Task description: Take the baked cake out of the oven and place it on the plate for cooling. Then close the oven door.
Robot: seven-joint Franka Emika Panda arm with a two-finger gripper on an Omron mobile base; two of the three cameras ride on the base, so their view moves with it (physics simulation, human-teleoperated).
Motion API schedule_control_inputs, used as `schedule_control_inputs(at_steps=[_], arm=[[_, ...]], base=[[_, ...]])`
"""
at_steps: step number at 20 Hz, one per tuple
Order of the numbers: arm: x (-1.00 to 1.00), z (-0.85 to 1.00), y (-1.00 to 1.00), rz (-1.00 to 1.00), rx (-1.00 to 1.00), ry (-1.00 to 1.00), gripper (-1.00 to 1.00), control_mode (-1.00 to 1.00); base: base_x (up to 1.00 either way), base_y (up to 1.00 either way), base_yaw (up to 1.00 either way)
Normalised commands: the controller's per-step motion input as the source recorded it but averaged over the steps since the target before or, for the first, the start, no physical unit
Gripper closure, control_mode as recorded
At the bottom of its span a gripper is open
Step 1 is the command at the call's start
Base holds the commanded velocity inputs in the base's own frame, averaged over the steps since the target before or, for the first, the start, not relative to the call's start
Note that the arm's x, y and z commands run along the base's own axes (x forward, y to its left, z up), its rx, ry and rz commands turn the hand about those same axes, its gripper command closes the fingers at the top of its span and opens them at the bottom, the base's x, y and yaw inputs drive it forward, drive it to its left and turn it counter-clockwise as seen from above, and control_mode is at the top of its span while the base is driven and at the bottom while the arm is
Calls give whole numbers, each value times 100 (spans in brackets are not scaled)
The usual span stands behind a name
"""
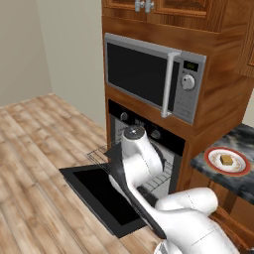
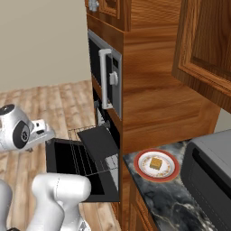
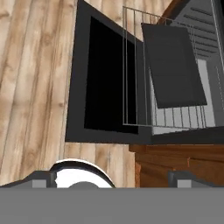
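The baked cake (image 2: 156,163), a small golden-tan square, lies on the red-rimmed white plate (image 2: 143,172) on the dark counter; the two show again as cake (image 1: 226,159) and plate (image 1: 240,168). The oven (image 1: 149,130) has its door (image 1: 94,191) folded down flat. A wire rack (image 2: 85,158) is pulled out over the door and carries a bare dark baking tray (image 2: 100,142). My gripper (image 3: 111,179) is open and holds nothing. It hangs above the floor by the door's outer edge (image 3: 74,87) and looks down on rack (image 3: 175,116) and tray (image 3: 173,65).
A silver-framed microwave (image 1: 144,74) sits above the oven in the wooden cabinetry. A dark appliance (image 2: 210,167) stands on the marble counter (image 2: 153,198) right of the plate. An upper cabinet (image 2: 203,40) overhangs the counter. Wooden floor (image 1: 34,163) stretches left of the open door.
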Motion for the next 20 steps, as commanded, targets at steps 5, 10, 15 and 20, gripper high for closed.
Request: schedule_control_inputs(at_steps=[5, 10, 15, 20], arm=[[55, -54, 30, -20, 0, 9, -100, -100], [70, -47, 11, -10, 5, 20, -100, -100], [64, -46, 13, -3, 7, 25, -100, -100], [33, -44, 33, -1, 1, 14, -100, -100]], base=[[0, 0, 0], [0, 0, 0], [0, 0, 0], [0, 0, 0]])
